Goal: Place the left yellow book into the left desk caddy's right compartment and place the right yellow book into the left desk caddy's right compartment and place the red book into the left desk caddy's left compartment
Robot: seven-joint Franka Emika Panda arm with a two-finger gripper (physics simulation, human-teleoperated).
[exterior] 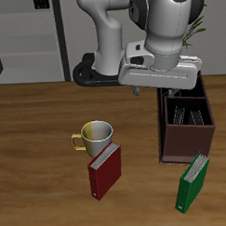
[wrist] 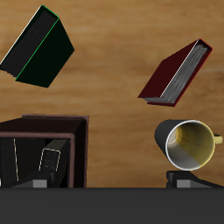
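1. Across the whole scene runs the brown wooden table point(exterior: 32, 137), which carries everything else.
2. Over its far side hangs the white robot arm. Its two-finger gripper point(exterior: 138, 89) is empty, and in the wrist view the fingertips point(wrist: 179, 178) stand wide apart with nothing between them.
3. Just below the gripper sits the left desk caddy point(exterior: 186, 144), a near-black rectangular box organiser. The arm hides its far part, so the left compartment cannot be made out clearly.
4. Nearer the table's front edge stands the red book point(exterior: 105, 171), a dark red hardcover with pale page edges. It is tilted, well apart from the caddy and just beside the mug; whether they touch cannot be told. It is probably stiff and moderately heavy, with smooth covers that could slip. A sensible hold would pinch both covers across the thickness, close to the spine point(wrist: 162, 74), where the boards will not flex.
5. Close to the caddy's near wall stands a dark green hardcover book point(exterior: 192, 183), also tilted. It is no part of the task.
6. Beside the red book's far end is a white mug point(exterior: 95, 137) with a yellow handle, likely to tip if nudged.
7. Inside the caddy stand two small grey-striped books point(exterior: 177, 113), the task's yellow ones, seemingly placed already, so the red book likely remains.
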